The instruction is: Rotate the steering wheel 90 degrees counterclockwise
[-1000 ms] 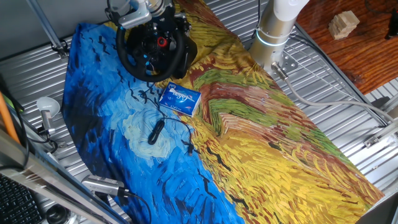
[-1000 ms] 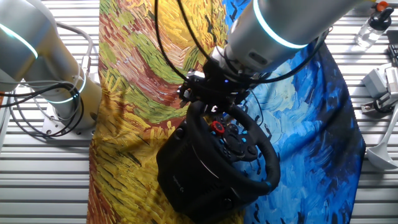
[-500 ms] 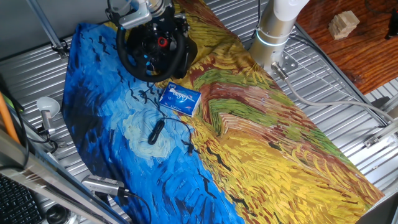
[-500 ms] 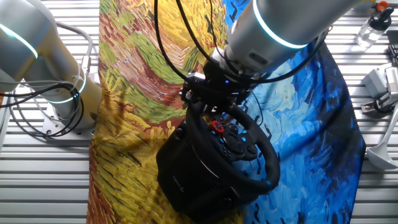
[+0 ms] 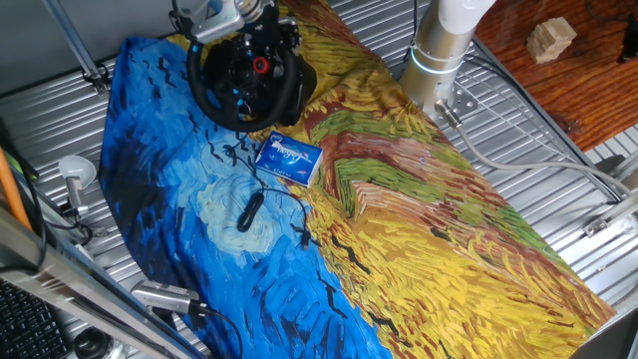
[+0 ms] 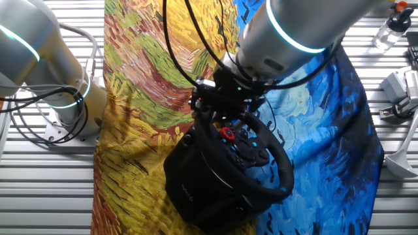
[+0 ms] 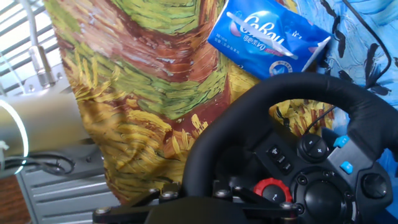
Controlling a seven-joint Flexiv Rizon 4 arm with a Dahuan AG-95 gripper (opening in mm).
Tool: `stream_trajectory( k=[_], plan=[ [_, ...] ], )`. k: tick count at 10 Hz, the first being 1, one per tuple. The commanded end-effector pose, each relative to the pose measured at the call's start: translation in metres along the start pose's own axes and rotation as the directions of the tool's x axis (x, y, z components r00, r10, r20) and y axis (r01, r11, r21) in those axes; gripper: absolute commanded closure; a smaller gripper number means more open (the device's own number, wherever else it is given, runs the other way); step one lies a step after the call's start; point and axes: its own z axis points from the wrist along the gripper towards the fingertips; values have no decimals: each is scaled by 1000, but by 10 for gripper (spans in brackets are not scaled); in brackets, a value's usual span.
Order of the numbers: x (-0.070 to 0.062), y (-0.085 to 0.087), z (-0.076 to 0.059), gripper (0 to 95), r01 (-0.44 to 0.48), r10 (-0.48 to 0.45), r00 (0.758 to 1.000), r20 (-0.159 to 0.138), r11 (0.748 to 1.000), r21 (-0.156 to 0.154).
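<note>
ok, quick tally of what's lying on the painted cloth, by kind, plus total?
steering wheel: 1
blue packet: 1
black cable with plug: 1
Total: 3

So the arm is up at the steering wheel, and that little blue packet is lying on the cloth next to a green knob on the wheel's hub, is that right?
Not quite: the knob on the hub is red, not green, as the hand view shows. The rest holds: the gripper is at the steering wheel, and the blue packet lies on the cloth beside it.
</note>
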Motion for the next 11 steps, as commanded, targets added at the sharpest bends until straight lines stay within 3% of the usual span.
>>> stream_trajectory(
  k=[1, 5, 7, 8, 11],
  plan=[
    [1, -1, -1, 950, 15, -15, 1000, -4, 1000, -4],
    [4, -1, -4, 950, 96, -96, 995, -18, 995, -16],
    [7, 0, -7, 950, 161, -162, 986, -49, 987, -14],
    [12, 0, -10, 950, 207, -208, 976, -65, 978, -16],
    [25, -3, -15, 950, 283, -283, 957, -69, 959, -12]
  ],
)
